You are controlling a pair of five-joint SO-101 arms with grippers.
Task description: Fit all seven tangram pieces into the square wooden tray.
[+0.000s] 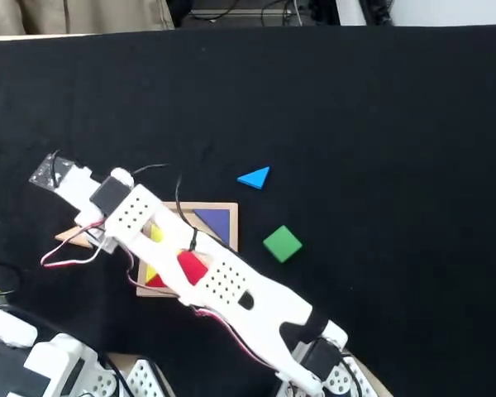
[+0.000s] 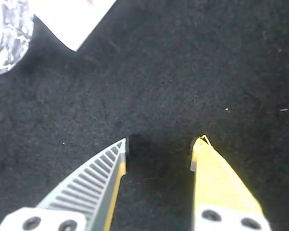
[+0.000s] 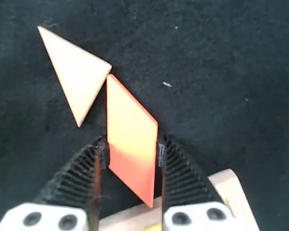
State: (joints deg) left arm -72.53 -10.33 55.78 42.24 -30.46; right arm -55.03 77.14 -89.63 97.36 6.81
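The black cloth-covered table [image 1: 380,99] carries all items. Behind its far edge are beige fabric [image 1: 83,15] and dark cables [image 1: 256,10]. The square wooden tray [image 1: 223,207] sits left of centre, toward the near edge. The white right arm [image 1: 231,285] lies diagonally across it and covers most of it. A purple piece [image 1: 215,222], a yellow piece [image 1: 155,234] and a red piece [image 1: 190,266] show inside the tray, their outlines cut off by the arm. The flat orange parallelogram [image 3: 131,115] lies on the cloth just outside a tray corner, on the side toward the left edge. The right gripper [image 3: 131,144] is pressed against its two long sides, pinching it. A pale tan triangle [image 3: 77,72] lies beside it, corner to corner; whether they touch cannot be told. The small blue triangle [image 1: 255,178] and the green square block [image 1: 282,244] lie apart, right of the tray near the centre. Broad cloth separates both from the far and right edges. The left gripper [image 2: 161,144] hangs spread over bare cloth.
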